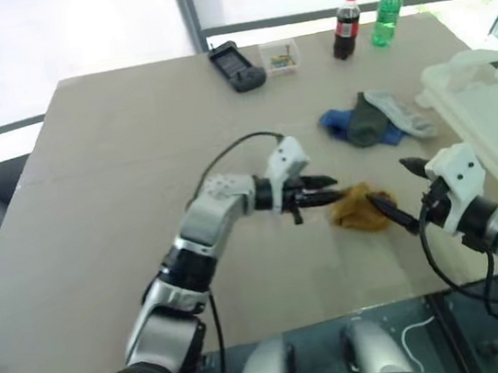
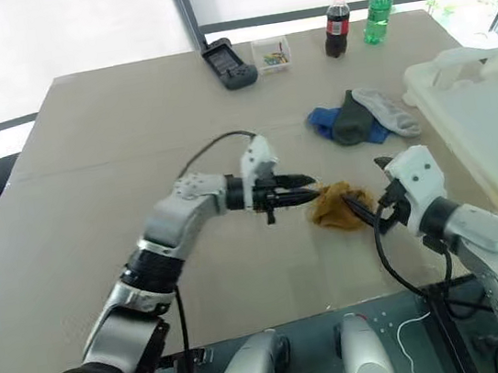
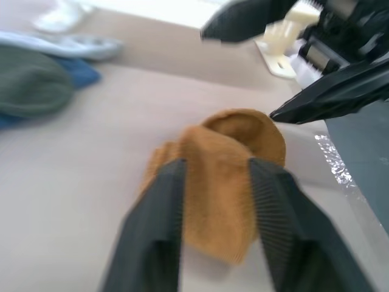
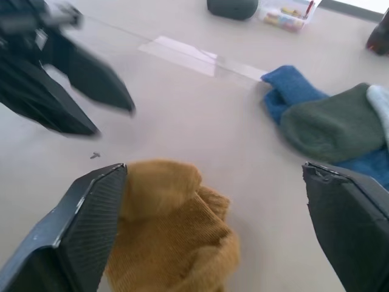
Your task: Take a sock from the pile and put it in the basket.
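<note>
1. The basket (image 2: 491, 129) is seen beside the pile (image 2: 360, 117); no sock can be seen placed in it yet.
2. The mustard sock (image 1: 356, 208) lies on the tabletop (image 1: 117, 168), near the pile.
3. The left gripper (image 1: 322, 190) is slightly open, unclamped.
4. The right gripper (image 4: 225, 231) is spread wide, empty.

Count's easy — four socks: one mustard sock (image 1: 360, 209), then a blue sock (image 1: 340, 123), a dark grey-green sock (image 1: 368, 121) and a light grey sock (image 1: 404, 113). Two bottles — cola bottle (image 1: 347, 26), green bottle (image 1: 386, 13). One basket (image 1: 489, 111).
</note>
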`<state>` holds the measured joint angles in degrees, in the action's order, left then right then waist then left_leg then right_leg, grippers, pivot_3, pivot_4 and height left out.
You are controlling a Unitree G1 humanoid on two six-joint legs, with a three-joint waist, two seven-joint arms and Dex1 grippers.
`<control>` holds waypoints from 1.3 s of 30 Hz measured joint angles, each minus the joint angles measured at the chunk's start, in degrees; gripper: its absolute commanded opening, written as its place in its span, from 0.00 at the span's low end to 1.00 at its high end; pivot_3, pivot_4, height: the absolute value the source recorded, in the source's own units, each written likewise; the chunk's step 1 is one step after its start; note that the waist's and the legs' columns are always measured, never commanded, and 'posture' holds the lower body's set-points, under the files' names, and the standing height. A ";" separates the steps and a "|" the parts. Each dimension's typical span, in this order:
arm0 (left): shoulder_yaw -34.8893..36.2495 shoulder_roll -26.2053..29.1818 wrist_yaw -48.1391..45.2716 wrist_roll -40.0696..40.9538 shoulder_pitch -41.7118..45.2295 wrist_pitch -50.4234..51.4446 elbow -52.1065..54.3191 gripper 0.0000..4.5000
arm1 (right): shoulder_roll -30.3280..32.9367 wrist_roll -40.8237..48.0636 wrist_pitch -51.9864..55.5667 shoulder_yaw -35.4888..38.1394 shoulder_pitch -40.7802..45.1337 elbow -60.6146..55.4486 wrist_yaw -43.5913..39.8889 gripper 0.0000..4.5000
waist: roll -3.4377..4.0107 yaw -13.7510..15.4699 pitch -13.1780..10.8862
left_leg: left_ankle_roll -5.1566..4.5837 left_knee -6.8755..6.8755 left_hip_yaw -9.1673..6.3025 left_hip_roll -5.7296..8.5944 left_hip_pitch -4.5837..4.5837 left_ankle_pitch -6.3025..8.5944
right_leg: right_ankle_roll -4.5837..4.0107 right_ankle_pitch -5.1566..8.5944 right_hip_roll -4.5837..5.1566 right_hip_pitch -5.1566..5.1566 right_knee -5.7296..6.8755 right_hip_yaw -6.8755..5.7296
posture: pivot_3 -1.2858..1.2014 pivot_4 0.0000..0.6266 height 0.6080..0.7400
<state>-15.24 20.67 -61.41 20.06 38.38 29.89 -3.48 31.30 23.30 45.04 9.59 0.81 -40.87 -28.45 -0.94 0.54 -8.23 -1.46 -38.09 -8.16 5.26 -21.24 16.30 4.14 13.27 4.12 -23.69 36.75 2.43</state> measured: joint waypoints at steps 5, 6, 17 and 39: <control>4.43 9.84 -3.69 2.31 -2.73 0.21 10.30 0.74 | -1.39 5.07 7.68 -0.95 2.74 1.26 1.15 1.00 | 0.06 0.25 -0.04 | -0.03 0.01 -0.06 0.05 -0.08 0.02 | 0.00 0.00 0.03 -0.01 -0.08 -0.05 | 0.52 0.24 1.00; 4.66 11.33 -4.55 2.86 -3.49 0.57 12.24 0.74 | -1.84 6.18 9.14 -0.31 3.57 1.59 1.68 1.00 | 0.10 0.20 -0.07 | -0.04 0.01 -0.05 0.06 -0.08 0.02 | 0.00 0.00 0.04 -0.01 -0.08 -0.04 | 0.52 0.24 1.00; 8.03 15.19 -0.21 6.40 -10.00 5.66 21.05 0.74 | -5.18 9.04 22.57 0.67 7.63 4.32 10.13 1.00 | 0.15 0.18 -0.09 | -0.04 0.02 -0.05 0.04 -0.07 0.02 | 0.00 0.00 0.01 -0.05 -0.02 -0.05 | 0.52 0.24 1.00; 12.16 17.48 5.76 8.26 -18.27 5.41 25.38 0.75 | -0.74 0.26 6.76 -13.73 5.78 14.02 5.54 0.01 | -0.01 -0.05 0.04 | -0.04 0.05 0.03 0.00 0.29 0.03 | 0.00 0.00 -0.04 0.16 0.02 -0.01 | 0.52 0.24 1.00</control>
<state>-3.08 38.15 -55.65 28.33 20.11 35.30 21.90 30.56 23.56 51.80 -4.14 6.59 -26.85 -22.91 -0.94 0.49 -8.20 -1.51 -38.05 -8.13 5.25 -20.95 16.33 4.14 13.27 4.08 -23.54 36.77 2.42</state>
